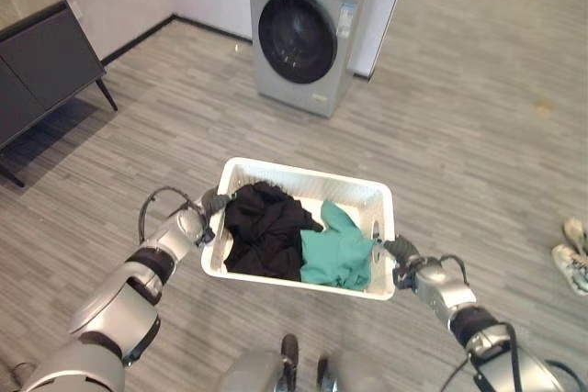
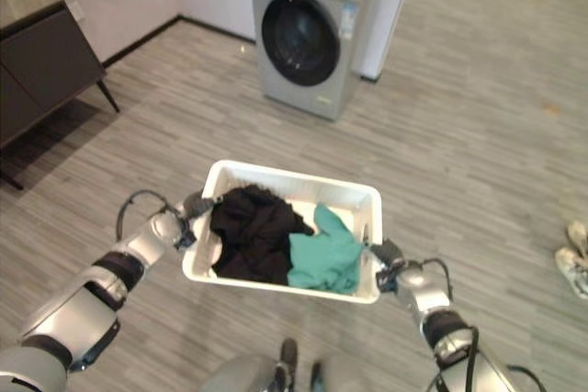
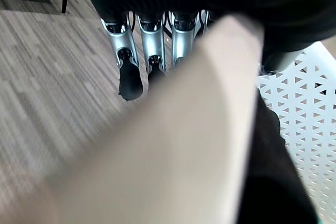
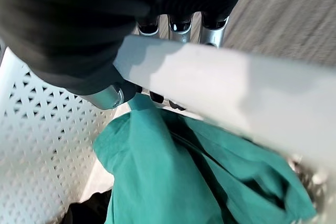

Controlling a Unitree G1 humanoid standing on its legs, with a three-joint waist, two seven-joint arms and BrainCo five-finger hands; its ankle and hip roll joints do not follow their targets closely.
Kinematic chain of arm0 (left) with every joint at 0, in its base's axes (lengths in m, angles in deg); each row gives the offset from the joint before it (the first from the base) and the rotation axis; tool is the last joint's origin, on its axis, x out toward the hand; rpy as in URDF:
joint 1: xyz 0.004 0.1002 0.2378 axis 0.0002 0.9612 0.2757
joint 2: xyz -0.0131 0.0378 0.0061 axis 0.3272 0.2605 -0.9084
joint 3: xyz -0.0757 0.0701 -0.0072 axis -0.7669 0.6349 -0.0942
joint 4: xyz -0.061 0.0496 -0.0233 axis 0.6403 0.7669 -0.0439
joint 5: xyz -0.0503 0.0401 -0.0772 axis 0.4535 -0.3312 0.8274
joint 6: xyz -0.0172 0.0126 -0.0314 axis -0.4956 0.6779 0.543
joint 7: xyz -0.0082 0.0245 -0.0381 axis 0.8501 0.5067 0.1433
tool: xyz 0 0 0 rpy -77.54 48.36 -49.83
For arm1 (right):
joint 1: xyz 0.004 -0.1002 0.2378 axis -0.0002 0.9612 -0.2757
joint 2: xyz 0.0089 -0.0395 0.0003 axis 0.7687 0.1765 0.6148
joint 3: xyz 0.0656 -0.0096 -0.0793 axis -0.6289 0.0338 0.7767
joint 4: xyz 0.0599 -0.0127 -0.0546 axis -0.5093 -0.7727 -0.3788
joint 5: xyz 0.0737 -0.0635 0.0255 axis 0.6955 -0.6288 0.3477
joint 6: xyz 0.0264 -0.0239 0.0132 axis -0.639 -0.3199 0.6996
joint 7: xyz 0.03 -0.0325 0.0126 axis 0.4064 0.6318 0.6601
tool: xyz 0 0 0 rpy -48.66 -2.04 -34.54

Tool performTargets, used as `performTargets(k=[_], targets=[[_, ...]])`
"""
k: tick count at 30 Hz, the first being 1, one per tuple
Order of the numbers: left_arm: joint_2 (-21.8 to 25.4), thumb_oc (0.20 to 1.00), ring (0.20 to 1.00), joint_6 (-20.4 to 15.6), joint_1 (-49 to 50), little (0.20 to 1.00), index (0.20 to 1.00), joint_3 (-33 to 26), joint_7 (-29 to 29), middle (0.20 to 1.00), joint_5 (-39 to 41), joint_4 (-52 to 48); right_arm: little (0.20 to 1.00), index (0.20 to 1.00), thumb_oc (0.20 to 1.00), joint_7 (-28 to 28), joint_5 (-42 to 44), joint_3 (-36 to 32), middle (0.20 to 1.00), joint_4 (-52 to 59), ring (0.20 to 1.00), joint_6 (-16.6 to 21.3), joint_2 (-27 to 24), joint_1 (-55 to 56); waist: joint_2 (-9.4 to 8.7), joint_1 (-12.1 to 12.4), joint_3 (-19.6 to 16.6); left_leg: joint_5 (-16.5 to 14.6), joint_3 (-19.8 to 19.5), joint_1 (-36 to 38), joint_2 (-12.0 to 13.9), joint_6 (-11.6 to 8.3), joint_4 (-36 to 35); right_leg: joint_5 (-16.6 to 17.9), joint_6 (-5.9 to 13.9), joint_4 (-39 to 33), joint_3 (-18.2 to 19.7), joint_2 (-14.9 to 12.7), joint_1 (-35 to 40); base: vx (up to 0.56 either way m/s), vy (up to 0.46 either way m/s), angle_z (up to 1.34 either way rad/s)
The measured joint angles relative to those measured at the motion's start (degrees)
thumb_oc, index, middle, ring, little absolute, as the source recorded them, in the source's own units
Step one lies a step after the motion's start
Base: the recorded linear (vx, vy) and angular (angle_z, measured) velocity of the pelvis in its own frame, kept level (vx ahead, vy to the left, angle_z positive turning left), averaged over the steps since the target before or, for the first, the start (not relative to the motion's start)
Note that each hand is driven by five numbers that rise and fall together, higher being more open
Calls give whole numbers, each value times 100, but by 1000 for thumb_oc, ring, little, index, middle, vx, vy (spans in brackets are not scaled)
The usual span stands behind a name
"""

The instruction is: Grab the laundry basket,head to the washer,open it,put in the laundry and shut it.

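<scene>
- Left eye view: basket (image 1: 381, 197) was held by both rims, left hand (image 1: 209, 205) and right hand (image 1: 401, 252) curled shut on it
- Basket should be kept level toward washer (image 1: 308, 29)

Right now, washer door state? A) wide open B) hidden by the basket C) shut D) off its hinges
C: the washer stands across the floor with its round dark door flush against the front panel, while the left hand and right hand hold the basket by its two end rims, well short of it.
</scene>
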Motion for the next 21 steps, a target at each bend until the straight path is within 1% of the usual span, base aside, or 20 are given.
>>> performTargets(k=[1,2,3,4,5,6,7,8,10,11,12,13,14,15,16,17,18,19,20,21], targets=[[-9,200,200,0,-4,200,200,24,-10,200,0,-10,200,200,200,10,-1,4,200,43,200,-1,-48,28,-12,-87,-6,-266,-118,203,5,-273,-139,34,-12,-416,6,71,-175,532,-158,85],[-4,200,200,-1,35,200,200,47,-19,200,0,-13,200,200,200,13,-2,13,200,43,200,-2,-68,28,-16,-73,-10,-288,-59,409,19,-280,-246,150,-92,-978,15,139,-288,551,-153,39],[-20,200,200,-7,68,200,200,21,-20,200,-2,2,200,200,200,17,3,30,200,97,200,24,-87,84,-122,-95,-47,-720,136,469,23,-397,-139,253,-95,-1692,85,90,-437,581,-139,94],[-36,200,200,-12,-49,200,200,32,-50,200,-14,-4,200,200,200,41,3,118,200,169,200,60,-188,129,-295,-345,-118,-997,326,471,-74,179,276,549,31,-3751,570,-100,-506,560,-125,79],[-45,200,200,-4,-13,200,200,19,-12,200,-15,19,200,200,200,30,1,58,200,194,200,37,-152,133,-363,-320,-110,-1061,311,676,-159,100,217,799,-94,-3901,681,-158,-726,691,-165,94],[-79,200,200,-3,-1,200,200,20,-18,200,-25,101,200,200,200,31,-1,42,200,203,200,39,-160,148,-320,-396,-111,-1166,206,838,-153,-48,215,964,-173,-4042,807,-217,-856,327,-76,44],[-145,200,200,1,-6,200,200,21,-23,200,-61,150,200,200,200,32,-4,44,200,190,200,30,-170,158,-204,-527,-117,-1276,63,1064,-74,-199,142,1093,-167,-4365,759,-257,-890,319,-95,69],[-162,200,200,0,-4,200,200,23,-17,200,-76,161,200,200,200,31,-3,46,200,178,200,-24,-164,165,-89,-555,-119,-1329,-11,1372,21,-281,-21,1142,-196,-4447,489,-224,-900,405,-182,57],[-232,200,200,-9,10,200,200,28,-14,200,-100,343,200,200,200,41,-5,48,200,179,200,-38,-142,221,-71,-512,-121,-1418,-86,1951,98,-445,1,1150,-443,-4204,186,-183,-726,607,-290,32],[-355,200,200,8,16,200,200,81,-19,200,-109,328,200,200,200,56,-5,34,200,203,200,-82,-253,283,32,-502,-261,-1525,-361,2430,239,-696,173,1935,-462,-3814,-117,-245,-394,648,-352,51],[-464,200,200,6,-10,200,200,41,13,200,-109,322,200,200,200,54,-4,-3,200,201,200,-85,-344,283,163,-533,-343,-1486,-522,2423,364,-788,412,2278,-564,-3566,-202,-191,-391,552,-312,56],[-582,200,200,3,-11,200,200,-92,64,200,-109,350,200,200,200,56,-3,-14,200,205,200,-87,-455,216,338,-525,-412,-1311,-601,2361,537,-1041,785,2195,-705,-3248,-225,-30,-378,306,-236,23],[-604,200,200,3,-13,200,200,-219,66,200,-109,382,200,200,200,59,-3,-14,200,303,200,-88,-535,157,406,-516,-460,-919,-568,2071,662,-1318,1509,1944,-857,-3078,-250,87,-284,375,-445,31],[-539,200,200,-3,-49,200,200,-274,82,200,-108,286,200,200,200,58,-4,-78,200,426,200,-84,-584,117,336,-589,-442,-1069,-348,1639,942,-1220,2239,1796,-1003,-3197,-167,181,42,361,-447,42],[-517,200,200,-42,-52,200,200,-330,68,200,-110,179,200,200,200,59,-2,-164,200,426,200,-77,-573,124,161,-618,-434,-1069,-340,1432,1036,-1220,2378,1605,-1142,-3226,-74,186,273,413,-612,70],[-539,200,200,-47,-125,200,200,-258,69,200,-106,116,200,200,200,74,3,-298,200,473,200,-82,-624,157,86,-666,-427,225,-72,793,1306,-784,3581,1423,-1270,-3352,-43,256,527,167,-278,62],[-487,200,200,-53,-197,200,200,-110,72,200,-105,71,200,200,200,86,1,-510,200,509,200,-81,-612,182,35,-628,-400,628,432,126,1781,-259,4996,1407,-1172,-3518,-32,355,770,308,-434,40],[-426,200,200,-59,-166,200,200,-143,63,200,-104,-40,200,200,200,52,2,-518,200,501,200,-38,-575,162,-84,-553,-376,652,393,-226,1757,-302,5504,1300,-1272,-3575,8,361,923,228,-225,-19],[-261,200,200,-63,-62,200,200,-170,64,200,-84,-157,200,200,200,17,2,-474,200,509,200,22,-453,142,-608,-300,-283,392,200,-1100,1505,-388,5980,1196,-1402,-3755,284,256,1376,421,-276,-44],[-184,200,200,-18,-27,200,200,-132,48,200,-79,-169,200,200,200,13,1,-423,200,529,200,34,-390,162,-724,-193,-269,120,106,-1998,1562,-412,5788,1103,-1402,-4004,330,275,1780,286,-120,-51]])
